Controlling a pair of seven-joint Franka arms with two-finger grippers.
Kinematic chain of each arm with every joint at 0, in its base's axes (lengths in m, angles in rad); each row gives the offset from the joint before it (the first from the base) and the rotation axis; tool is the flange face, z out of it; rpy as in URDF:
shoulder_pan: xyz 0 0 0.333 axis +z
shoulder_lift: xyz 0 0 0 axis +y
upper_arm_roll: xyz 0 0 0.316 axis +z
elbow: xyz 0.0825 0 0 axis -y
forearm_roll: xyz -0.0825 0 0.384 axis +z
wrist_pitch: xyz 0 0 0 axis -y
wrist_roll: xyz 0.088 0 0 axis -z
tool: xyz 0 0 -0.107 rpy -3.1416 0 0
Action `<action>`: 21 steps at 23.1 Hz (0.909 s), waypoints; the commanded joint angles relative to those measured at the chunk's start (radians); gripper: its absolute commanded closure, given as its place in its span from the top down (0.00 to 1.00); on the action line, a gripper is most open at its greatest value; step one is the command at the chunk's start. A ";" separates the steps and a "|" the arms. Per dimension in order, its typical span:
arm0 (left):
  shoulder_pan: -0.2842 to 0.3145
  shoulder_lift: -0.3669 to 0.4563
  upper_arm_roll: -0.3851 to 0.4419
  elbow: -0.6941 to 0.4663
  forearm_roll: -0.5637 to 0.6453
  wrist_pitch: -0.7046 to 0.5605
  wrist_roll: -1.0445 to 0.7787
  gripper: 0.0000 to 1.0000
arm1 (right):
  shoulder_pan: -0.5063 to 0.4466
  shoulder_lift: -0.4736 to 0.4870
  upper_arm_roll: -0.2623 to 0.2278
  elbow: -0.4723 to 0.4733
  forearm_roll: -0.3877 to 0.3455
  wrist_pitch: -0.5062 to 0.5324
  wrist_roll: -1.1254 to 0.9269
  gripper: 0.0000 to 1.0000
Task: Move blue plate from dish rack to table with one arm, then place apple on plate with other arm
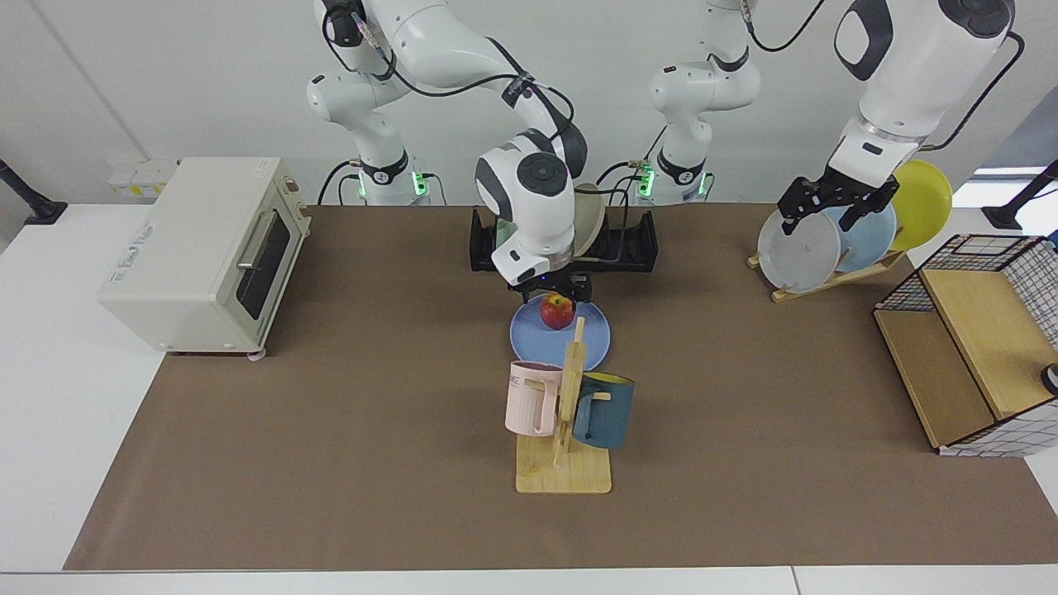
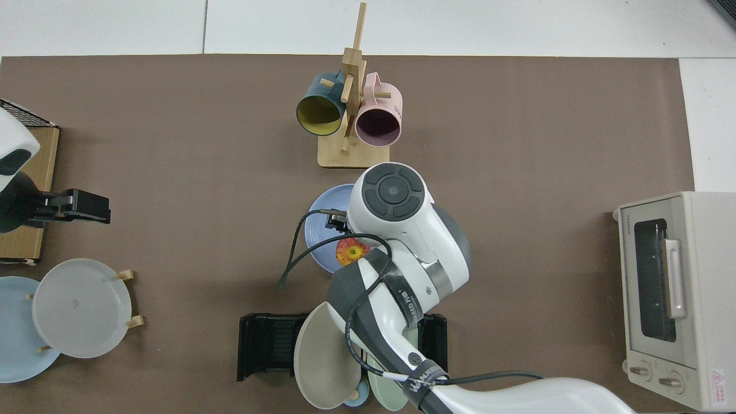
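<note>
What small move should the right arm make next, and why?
Probably raise the right claw clear: the apple already rests on the blue plate, and the open claw hangs just above it. The left claw waits at the wooden plate stand.
</note>
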 commanded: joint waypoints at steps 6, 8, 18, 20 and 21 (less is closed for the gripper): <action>-0.008 -0.009 0.009 -0.018 0.017 0.012 -0.007 1.00 | -0.199 -0.145 0.000 0.025 -0.097 -0.145 -0.440 1.00; -0.008 -0.009 0.009 -0.018 0.017 0.012 -0.005 1.00 | -0.248 -0.182 0.002 0.025 -0.116 -0.163 -0.497 1.00; -0.014 -0.003 0.007 -0.019 -0.040 0.092 -0.010 1.00 | -0.494 -0.312 0.004 0.022 -0.085 -0.304 -0.691 1.00; -0.013 -0.003 0.009 -0.019 -0.051 0.100 -0.008 1.00 | -0.518 -0.329 0.002 0.003 -0.081 -0.312 -0.702 1.00; -0.013 -0.003 0.009 -0.021 -0.051 0.103 -0.008 1.00 | -0.529 -0.335 0.002 -0.015 -0.082 -0.300 -0.704 1.00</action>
